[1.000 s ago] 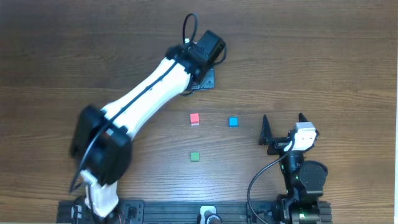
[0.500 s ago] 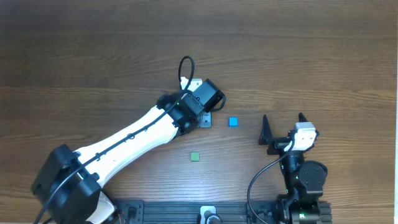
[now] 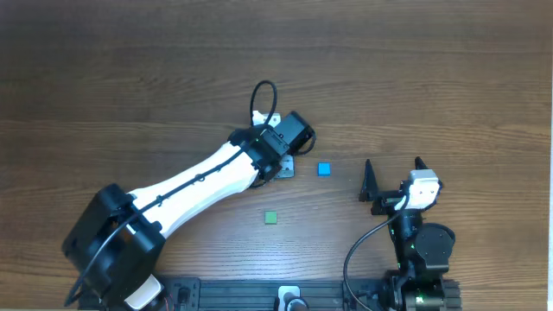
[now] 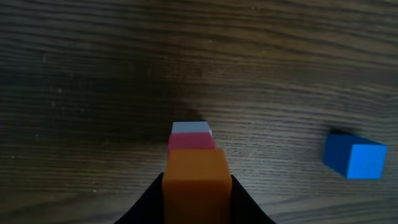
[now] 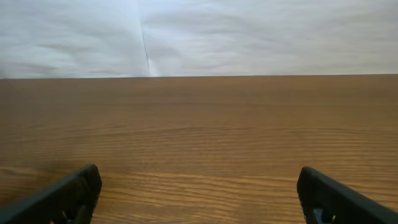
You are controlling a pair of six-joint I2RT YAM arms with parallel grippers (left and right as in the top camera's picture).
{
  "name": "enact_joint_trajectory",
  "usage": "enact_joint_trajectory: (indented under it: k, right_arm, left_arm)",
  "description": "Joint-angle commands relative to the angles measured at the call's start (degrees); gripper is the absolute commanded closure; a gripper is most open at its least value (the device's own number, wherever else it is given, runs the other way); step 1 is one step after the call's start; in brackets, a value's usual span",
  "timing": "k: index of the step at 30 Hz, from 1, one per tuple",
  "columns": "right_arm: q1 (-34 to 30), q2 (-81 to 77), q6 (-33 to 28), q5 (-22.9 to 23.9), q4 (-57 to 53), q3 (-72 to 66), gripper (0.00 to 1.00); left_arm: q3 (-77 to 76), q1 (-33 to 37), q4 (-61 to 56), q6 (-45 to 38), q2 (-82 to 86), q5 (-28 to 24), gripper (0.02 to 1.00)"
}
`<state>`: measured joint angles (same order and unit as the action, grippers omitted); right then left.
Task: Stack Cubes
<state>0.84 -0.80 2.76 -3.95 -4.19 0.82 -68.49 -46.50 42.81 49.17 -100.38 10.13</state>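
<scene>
In the top view, the left arm (image 3: 207,177) is extended to mid-table, the blue cube (image 3: 324,169) lies just to its right, the green cube (image 3: 270,218) lies nearer the bases, and the right gripper (image 3: 390,180) is held open. In the left wrist view, the left gripper (image 4: 196,200) is closed on the orange cube (image 4: 196,177), with the red cube (image 4: 191,142) just beyond it and the blue cube well apart. In the right wrist view, the table (image 5: 205,124) is seen between the spread fingers (image 5: 68,196).
</scene>
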Motion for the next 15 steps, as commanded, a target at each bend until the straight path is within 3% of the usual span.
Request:
enact_joint_trajectory:
  k: [1, 15]
  right_arm:
    - [0.33, 0.35, -0.26, 0.57, 0.13, -0.52, 0.007]
    - [0.33, 0.35, -0.26, 0.57, 0.15, -0.52, 0.007]
  left_arm:
    - [0.13, 0.66, -0.20, 1.05, -0.68, 0.85, 0.901]
    - [0.13, 0.66, -0.20, 1.03, -1.64, 0.81, 0.886]
